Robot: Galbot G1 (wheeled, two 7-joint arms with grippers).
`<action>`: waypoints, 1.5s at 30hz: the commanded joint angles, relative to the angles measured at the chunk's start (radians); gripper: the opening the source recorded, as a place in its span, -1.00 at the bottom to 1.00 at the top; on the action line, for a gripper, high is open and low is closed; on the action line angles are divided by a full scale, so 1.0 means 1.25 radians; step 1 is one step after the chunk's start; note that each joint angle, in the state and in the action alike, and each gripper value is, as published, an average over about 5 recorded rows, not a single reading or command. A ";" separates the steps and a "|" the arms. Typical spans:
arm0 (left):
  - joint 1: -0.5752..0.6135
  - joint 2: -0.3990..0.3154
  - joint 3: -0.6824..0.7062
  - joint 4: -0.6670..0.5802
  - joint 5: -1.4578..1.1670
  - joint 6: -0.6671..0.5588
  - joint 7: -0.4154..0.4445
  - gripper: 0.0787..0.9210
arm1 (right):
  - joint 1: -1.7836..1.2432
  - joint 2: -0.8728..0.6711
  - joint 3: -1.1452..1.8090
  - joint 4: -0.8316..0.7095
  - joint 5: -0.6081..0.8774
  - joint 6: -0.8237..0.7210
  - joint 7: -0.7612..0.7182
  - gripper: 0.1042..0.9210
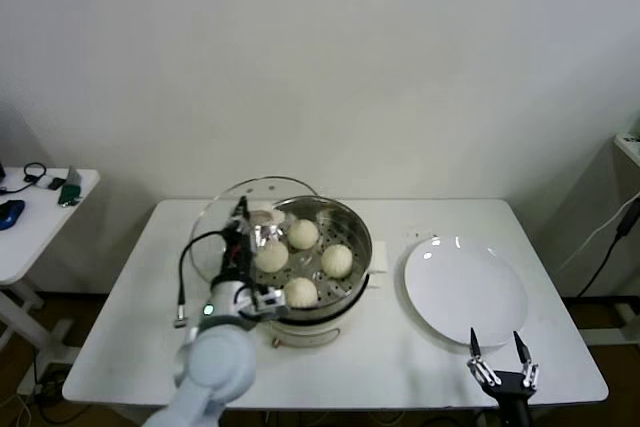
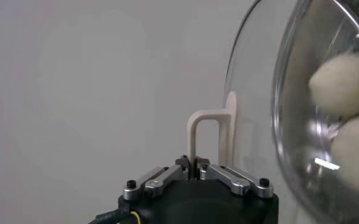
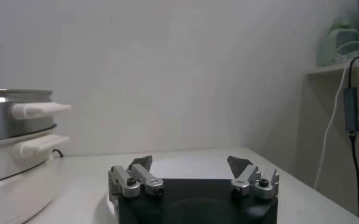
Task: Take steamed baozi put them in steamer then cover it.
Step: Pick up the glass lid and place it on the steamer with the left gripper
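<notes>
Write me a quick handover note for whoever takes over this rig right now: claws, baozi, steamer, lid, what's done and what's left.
Left claw: shut on the cover by its cream handle, holding the glass lid tilted at the steamer's left rim.
Right claw: open, empty, parked at the table's front edge near the white plate.
Baozi: all four sit inside the steamer; the plate holds none.
Done: loading.
Left: lower the cover flat onto the steamer and release it.

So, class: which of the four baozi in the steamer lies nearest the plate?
The baozi on the steamer's right side, toward the plate; the other three sit further left.
</notes>
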 commanded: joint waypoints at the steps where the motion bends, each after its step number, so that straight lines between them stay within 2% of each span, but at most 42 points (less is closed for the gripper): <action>1: -0.040 -0.144 0.150 0.078 0.164 0.027 0.034 -0.85 | 0.013 -0.002 0.001 -0.011 -0.001 0.000 0.002 0.76; 13: -0.030 -0.199 0.158 0.147 0.204 0.024 0.019 -0.85 | 0.017 -0.009 0.003 -0.016 0.001 0.000 0.001 0.76; 30: -0.022 -0.167 0.108 0.164 0.206 0.022 0.017 -0.85 | 0.012 -0.016 0.008 -0.015 0.002 0.009 0.000 0.76; 45: -0.012 -0.165 0.107 0.172 0.204 0.008 -0.007 -0.85 | 0.005 -0.016 0.013 -0.010 0.003 0.017 -0.001 0.76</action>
